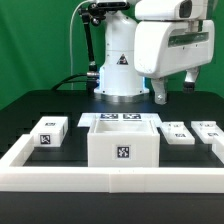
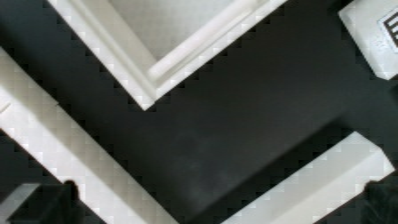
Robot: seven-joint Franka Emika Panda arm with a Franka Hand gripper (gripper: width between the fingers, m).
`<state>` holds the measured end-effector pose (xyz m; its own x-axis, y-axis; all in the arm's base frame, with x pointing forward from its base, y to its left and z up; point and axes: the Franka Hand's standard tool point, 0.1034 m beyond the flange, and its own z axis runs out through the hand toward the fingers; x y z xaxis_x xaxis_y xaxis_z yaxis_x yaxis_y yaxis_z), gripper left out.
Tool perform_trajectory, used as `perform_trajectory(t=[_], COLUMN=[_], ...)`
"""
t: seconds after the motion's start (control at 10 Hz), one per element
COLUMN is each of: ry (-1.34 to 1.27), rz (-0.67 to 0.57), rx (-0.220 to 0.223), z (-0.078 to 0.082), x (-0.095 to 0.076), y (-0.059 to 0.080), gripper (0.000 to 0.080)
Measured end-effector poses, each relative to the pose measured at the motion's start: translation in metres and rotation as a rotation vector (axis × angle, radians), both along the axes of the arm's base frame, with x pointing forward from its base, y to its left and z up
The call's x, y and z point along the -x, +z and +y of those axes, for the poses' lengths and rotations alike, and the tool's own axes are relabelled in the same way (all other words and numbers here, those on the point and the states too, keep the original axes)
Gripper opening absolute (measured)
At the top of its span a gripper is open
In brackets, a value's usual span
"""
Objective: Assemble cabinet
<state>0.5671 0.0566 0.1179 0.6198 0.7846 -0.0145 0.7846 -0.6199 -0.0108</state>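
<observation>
The cabinet body (image 1: 122, 142), a white open-topped box with a tag on its front, stands mid-table. One small white tagged block (image 1: 48, 131) lies at its left in the exterior view, and two more (image 1: 178, 133) (image 1: 208, 131) lie at its right. My gripper (image 1: 175, 88) hangs high above the table in front of the right blocks, open and empty. In the wrist view a corner of a white frame-like piece (image 2: 151, 75) shows far below. The open gripper (image 2: 214, 208) has white rails and dark table between its fingertips (image 2: 39, 205).
A low white border rail (image 1: 110, 178) runs along the front and up both sides. In the wrist view two white bands (image 2: 54, 150) (image 2: 338, 180) slant across the dark mat. The robot base (image 1: 118, 75) stands at the back. Tags (image 1: 120, 117) show just behind the body.
</observation>
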Motion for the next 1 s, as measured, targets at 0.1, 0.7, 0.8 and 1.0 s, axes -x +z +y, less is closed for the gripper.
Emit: perform_trajectory(t=[0.1, 0.7, 0.8, 1.0], ry=[0.0, 0.0, 0.001, 0.189], rz=[0.0, 0.0, 0.0, -0.012], rx=[0.0, 0.0, 0.0, -0.001], z=[0.0, 0.0, -0.001, -0.011], x=[0.0, 0.0, 0.0, 0.014], y=[0.0, 0.0, 0.0, -0.005], gripper=[0.0798, 0.0798, 0.0798, 0.0798])
